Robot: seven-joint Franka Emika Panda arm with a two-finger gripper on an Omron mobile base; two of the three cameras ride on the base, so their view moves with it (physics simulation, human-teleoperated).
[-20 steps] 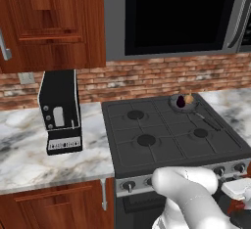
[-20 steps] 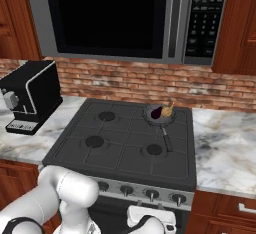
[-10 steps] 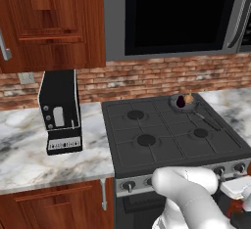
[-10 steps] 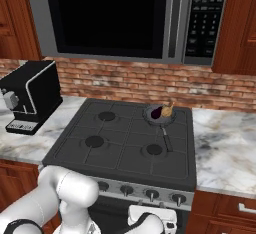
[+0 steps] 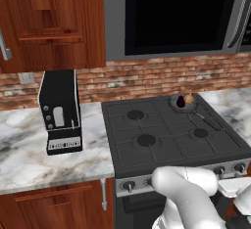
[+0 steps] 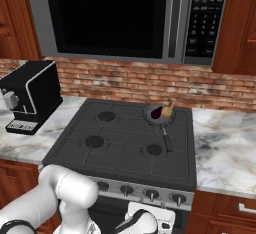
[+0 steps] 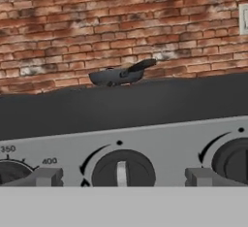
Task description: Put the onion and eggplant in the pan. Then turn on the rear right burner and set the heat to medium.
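Onion [image 6: 168, 109] and eggplant [image 6: 157, 112] lie side by side inside the pan [image 6: 159, 114], which sits on the rear right burner [image 5: 182, 103] of the stove [image 6: 125, 145], handle pointing toward the front. Below, the gripper [image 7: 121, 177] faces the stove's front panel, a black knob [image 7: 123, 170] between its fingertips [image 7: 47, 176], jaws spread wide and pinching nothing. A coffee machine [image 5: 61, 110] stands on the marble surface [image 5: 44, 149] left of the stove.

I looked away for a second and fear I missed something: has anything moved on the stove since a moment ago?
Nothing has visibly changed. The onion and eggplant still lie in the pan on the rear right burner, and the open tool still faces the stove's knobs.
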